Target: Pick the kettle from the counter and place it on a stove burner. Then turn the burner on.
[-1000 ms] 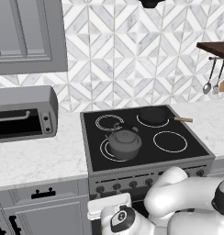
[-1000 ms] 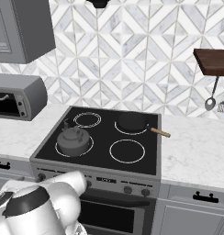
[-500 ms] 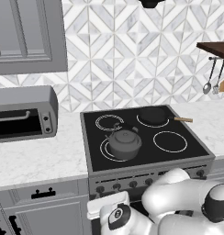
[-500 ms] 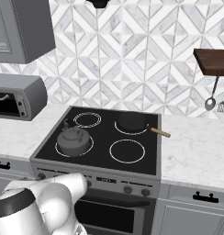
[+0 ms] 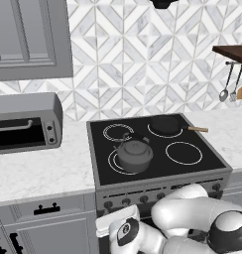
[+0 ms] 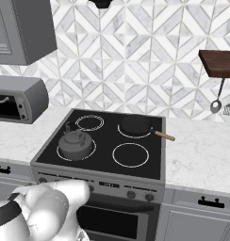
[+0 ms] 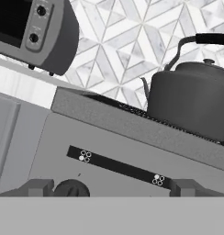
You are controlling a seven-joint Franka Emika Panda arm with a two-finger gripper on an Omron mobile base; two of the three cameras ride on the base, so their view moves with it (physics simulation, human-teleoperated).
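1. One kettle (image 5: 135,155) sits on the stove burner (image 5: 115,164), front-left of the black cooktop, in the left base view; the frying pan (image 5: 165,124) lies behind to the right. The white marble bench (image 5: 38,171) carries the toaster oven (image 5: 24,122).
2. Right base view: the knob row (image 6: 131,194) runs along the stove front, below the kettle (image 6: 75,143).
3. Hand view: a knob (image 7: 71,187) lies just ahead and low, the kettle (image 7: 192,101) up and right. I can tell that the tool is open.
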